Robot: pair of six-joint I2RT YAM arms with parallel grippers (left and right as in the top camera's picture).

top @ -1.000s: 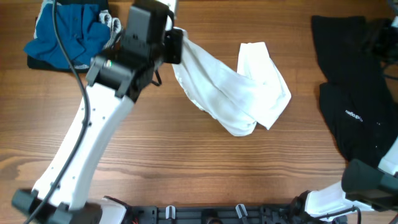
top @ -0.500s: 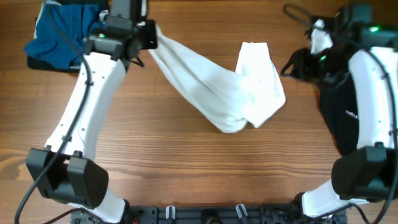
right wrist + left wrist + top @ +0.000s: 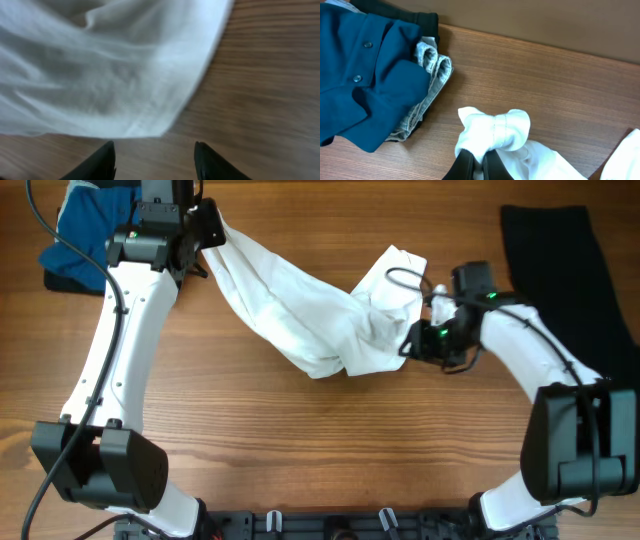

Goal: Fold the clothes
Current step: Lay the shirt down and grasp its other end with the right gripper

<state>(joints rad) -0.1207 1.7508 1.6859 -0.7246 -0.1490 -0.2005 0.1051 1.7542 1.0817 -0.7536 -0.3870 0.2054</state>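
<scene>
A: White T-shirt point(image 3: 320, 330), where?
B: Overhead: bunched and twisted, strung from upper left down to frame centre on the wood table point(image 3: 300, 450).
A: Left gripper point(image 3: 479, 159)?
B: Fingers together, pinched on a hemmed fold of the shirt, upper left. Blue buttoned garment point(image 3: 365, 80) lies near it, w/ bare wood btwn.
A: Right gripper point(image 3: 152, 147)?
B: Fingers apart, nothing btwn them. It sits over bare wood at the shirt's right edge, near the cloth.
A: Other items?
B: Black garment point(image 3: 560, 270), far right of frame.

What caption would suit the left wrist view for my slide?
Left claw pinches a bunched edge of the white garment over the wooden table, near a blue buttoned garment.
</scene>
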